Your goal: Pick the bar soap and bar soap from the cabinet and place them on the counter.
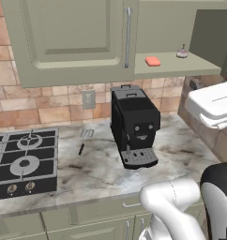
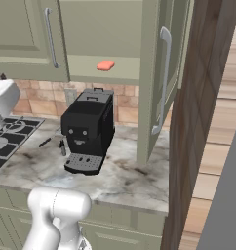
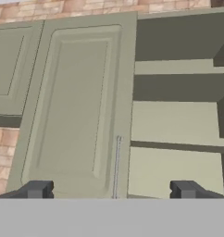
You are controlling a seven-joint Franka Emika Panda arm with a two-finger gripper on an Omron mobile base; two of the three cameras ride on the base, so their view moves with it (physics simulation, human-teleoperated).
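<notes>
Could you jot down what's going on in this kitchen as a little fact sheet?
cabinet: left door shut, right side open
bar soap: coral-red, lying on the open lower shelf
small knobbed item: same shelf, further right
counter: holds a black coffee machine
gas hob: left of the machine
gripper: open, empty, facing the cabinet

Cabinet point(image 1: 73, 42) right door open, left door shut with silver bar handle point(image 1: 128, 37). Coral-red bar soap point(image 1: 153, 61) lies on the bottom shelf; small pale knob-topped item point(image 1: 182, 52) near it, apart. Black coffee machine point(image 1: 134, 124) stands on marbled tabletop point(image 1: 87, 171); gas hob point(image 1: 24, 159) at left.
</notes>
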